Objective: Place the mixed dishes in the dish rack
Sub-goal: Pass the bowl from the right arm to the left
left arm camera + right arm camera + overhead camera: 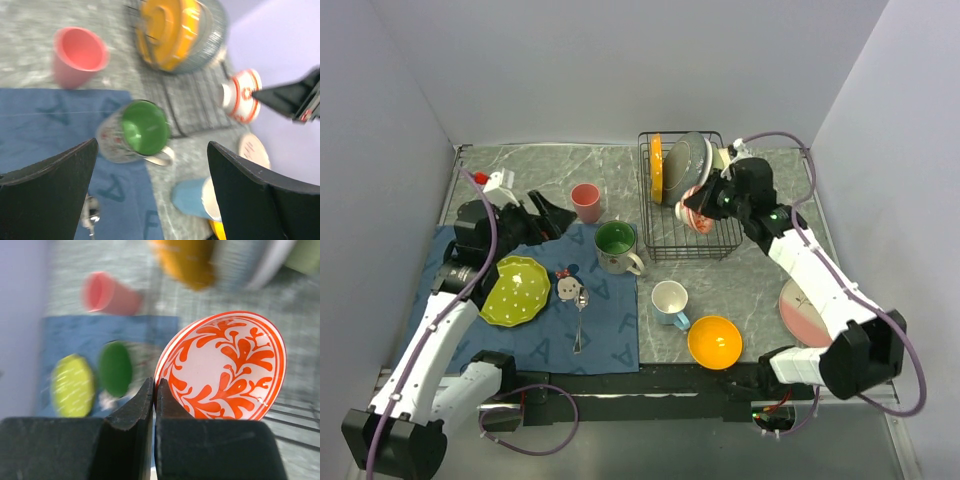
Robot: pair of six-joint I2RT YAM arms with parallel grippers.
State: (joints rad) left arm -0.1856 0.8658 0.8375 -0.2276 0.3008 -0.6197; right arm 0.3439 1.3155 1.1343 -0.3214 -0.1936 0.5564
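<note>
Marbled table, white dish, orange-red scrollwork inside

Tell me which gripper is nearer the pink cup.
Left. The left gripper hangs open just left of the pink cup; the right gripper is across at the dish rack, clamped on the red-patterned dish.

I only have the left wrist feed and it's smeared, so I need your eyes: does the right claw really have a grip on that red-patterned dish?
Observer: Yes. The right wrist view shows the right claw shut on the rim of the red-patterned dish.
Operator: Where is it relative to the rack?
Observer: From above, it sits inside the outline of the dish rack, in its near half, closer to the arms than the grey plate.
Operator: Anything beside my arm?
Observer: A lime-green plate lying on the blue cloth.
</note>
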